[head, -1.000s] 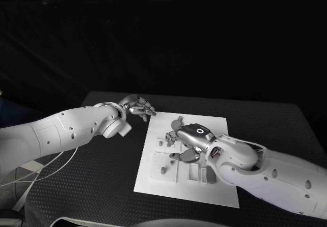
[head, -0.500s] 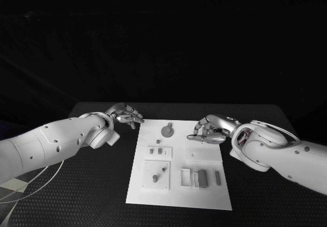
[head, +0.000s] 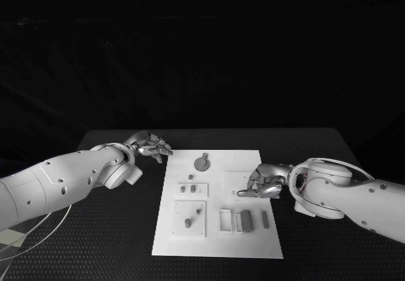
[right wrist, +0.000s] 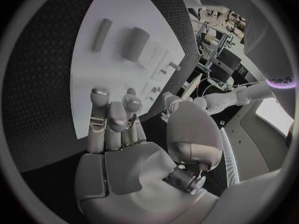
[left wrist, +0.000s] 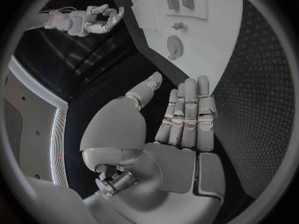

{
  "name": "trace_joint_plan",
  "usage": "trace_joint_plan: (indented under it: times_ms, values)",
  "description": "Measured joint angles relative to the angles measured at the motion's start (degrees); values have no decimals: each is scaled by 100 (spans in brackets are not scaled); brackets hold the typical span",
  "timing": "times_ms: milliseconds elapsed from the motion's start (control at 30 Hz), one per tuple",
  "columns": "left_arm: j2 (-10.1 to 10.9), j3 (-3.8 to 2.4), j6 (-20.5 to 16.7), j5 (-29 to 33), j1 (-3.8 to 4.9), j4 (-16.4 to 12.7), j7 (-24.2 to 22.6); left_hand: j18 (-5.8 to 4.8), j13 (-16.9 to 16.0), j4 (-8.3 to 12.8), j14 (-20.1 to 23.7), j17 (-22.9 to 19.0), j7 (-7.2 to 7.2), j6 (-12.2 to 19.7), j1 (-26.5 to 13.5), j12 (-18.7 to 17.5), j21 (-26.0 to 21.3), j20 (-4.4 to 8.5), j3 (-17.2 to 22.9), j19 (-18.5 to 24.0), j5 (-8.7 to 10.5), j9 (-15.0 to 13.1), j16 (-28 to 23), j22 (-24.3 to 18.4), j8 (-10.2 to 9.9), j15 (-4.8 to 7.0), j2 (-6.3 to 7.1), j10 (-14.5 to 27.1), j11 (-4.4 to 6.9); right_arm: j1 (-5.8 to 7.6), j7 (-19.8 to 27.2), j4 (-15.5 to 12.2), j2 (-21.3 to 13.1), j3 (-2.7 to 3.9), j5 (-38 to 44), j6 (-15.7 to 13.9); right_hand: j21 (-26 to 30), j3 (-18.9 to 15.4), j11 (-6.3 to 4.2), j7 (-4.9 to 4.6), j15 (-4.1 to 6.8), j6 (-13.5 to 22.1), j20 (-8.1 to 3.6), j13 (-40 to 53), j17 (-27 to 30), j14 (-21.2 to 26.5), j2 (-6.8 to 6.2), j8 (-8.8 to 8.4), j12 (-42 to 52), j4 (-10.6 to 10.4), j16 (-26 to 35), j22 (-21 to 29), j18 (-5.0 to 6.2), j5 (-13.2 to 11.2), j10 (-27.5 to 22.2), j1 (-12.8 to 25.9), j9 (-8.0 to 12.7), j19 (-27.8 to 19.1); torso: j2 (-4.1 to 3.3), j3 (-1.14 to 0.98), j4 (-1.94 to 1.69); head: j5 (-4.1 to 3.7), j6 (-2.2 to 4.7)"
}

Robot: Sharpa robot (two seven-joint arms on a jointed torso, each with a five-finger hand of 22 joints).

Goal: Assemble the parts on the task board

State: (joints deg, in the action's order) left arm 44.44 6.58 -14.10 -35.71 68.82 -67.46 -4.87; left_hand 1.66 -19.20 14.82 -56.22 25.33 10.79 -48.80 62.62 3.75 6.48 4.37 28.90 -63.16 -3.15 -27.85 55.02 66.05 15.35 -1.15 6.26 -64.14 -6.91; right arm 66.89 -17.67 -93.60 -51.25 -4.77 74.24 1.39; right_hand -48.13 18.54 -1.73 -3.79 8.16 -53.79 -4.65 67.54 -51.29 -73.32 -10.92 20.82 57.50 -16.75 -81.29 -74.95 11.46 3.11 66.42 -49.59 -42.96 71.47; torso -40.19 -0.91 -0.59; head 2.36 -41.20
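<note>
The white task board (head: 215,243) lies in the middle of the black table. On it are a round grey part with a stem (head: 202,161), two small pegs (head: 191,188) on a raised plate, another plate with pegs (head: 189,218), a grey block (head: 246,220) and a thin bar (head: 265,218). My right hand (head: 263,182) hovers over the board's right side with its fingers half bent and nothing in them; its palm (right wrist: 118,134) faces the block (right wrist: 137,44). My left hand (head: 150,145) hangs off the board's far left corner, its fingers (left wrist: 187,114) partly curled and holding nothing.
Black textured table (head: 101,234) surrounds the board on every side. White slots (head: 227,219) stand beside the grey block. A shallow square recess (head: 238,175) lies under my right hand's fingers.
The camera has shifted. My right hand has come nearer along the board's right side, from level with the round part to the board's middle. My left hand has hardly moved.
</note>
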Motion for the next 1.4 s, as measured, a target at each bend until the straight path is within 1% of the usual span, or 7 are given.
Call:
trace_joint_plan:
  times_ms: [167, 267, 333, 433, 667, 933, 1400]
  values:
    - [-7, 1, 2, 7, 0, 0, 0, -2, 0, -15, 0, 0, 0, 0, -47, 0, 0, 0, -15, 0, 0, 1, 0, 0, 0, 0, 11, 0, 0, 3, -220, -57, -51, -71, -67, 259, -58, -248, -124, 83, 99, -336, -59, 179, -295, -78, 234, 131, 221, 0, -136, 0, 3, 0, -3, 6, -133, 39, -2, 8, -3, -43, -27]
    - [-6, 5, 2, 10, -1, -3, 0, -5, 1, -15, 0, 5, -1, 1, -52, 0, -22, 0, -15, 0, 0, 5, 0, 0, 0, 0, 7, 0, 0, 2, -355, -74, -77, -179, -92, 413, -102, -458, -208, 128, 129, -424, -70, 336, -399, -108, 385, 213, 401, 0, -180, 0, 10, 0, 88, -18, -297, 50, -2, 11, -7, -70, -46]
    - [-1, 5, 3, 12, -1, -4, 0, -8, 1, -31, 0, 5, -1, 1, -52, 0, -22, 0, 1, 0, 0, 5, 0, 0, 0, 0, 7, 0, 0, 2, -437, -75, -80, -271, -115, 487, -113, -570, -196, 123, 129, -431, -70, 379, -426, -110, 450, 214, 436, -1, -180, 0, 14, 0, 117, -83, -370, 50, -2, 18, -9, -88, -57]
    - [-1, 6, 3, 14, -1, -3, 1, -12, -3, -31, 0, 5, -1, 1, -52, 0, -22, 1, 1, -1, 0, 5, 0, 0, 0, 0, 7, 0, 0, -9, -549, -67, -74, -381, -150, 549, -137, -683, -196, 124, 129, -431, -69, 399, -430, -110, 499, 214, 436, -3, -180, 0, 15, 0, 117, -132, -423, 50, -2, 23, -9, -110, -68]
    - [-17, 6, 4, 19, -1, -4, 1, -42, -5, -46, 0, 5, -1, 2, -52, 0, -22, 23, -15, -23, 0, 5, 1, 0, 0, 0, 7, 0, 0, -50, -725, -16, 5, -471, -285, 571, -137, -841, -196, 121, 128, -429, -62, 405, -417, -111, 568, 130, 428, -8, -180, 0, 17, 0, 117, -202, -469, 44, 1, 26, -13, -157, -90]
    - [-16, 8, 8, 24, -1, -4, 2, -52, -4, -62, 0, 10, -2, 2, -74, 0, -22, 23, 2, -23, 0, 5, -22, 0, 0, 0, -16, 0, 0, -185, -853, 91, 164, -505, -565, 564, -137, -967, -154, 80, 126, -386, -45, 354, -362, -110, 649, -3, 301, -9, -180, 0, 19, 0, 75, -283, -450, 27, 1, 27, -24, -173, -111]
    - [-14, 8, 14, 30, -1, -3, 3, 1, -3, -77, 0, 9, -2, 2, -74, 0, -22, 22, -13, -22, 0, 10, -22, 0, 0, 0, -16, 0, 0, -274, -932, 254, 355, -503, -644, 528, -137, -1102, -122, 61, 99, -347, -25, 313, -271, -85, 740, -212, 209, 0, -142, 0, 25, 0, 44, -377, -346, 8, 0, 27, -26, -161, -140]
